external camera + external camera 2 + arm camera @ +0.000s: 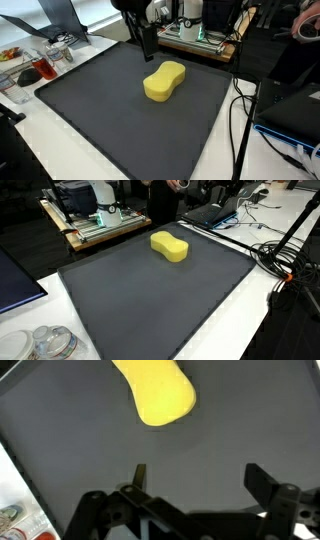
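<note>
Black mat [100, 115] covers most of white table [222, 145]; lies flat in both exterior views. Gripper [197, 478] hangs above mat, near its edge in an exterior view [146, 48]; jaws spread wide, nothing between them. Yellow sponge [165, 80], peanut-shaped, lies flat on mat; in wrist view [155, 392] ahead of fingertips, clear of both. Glass jars [45, 342] on table off mat corner, well apart from sponge.

The gripper [197, 478] is matte black throughout, with two slim fingers [262, 482] carried on open, hinged linkage bars and small round pivot pins at the joints. Behind it, in an exterior view, the arm [155, 12] shows dark casing.
</note>
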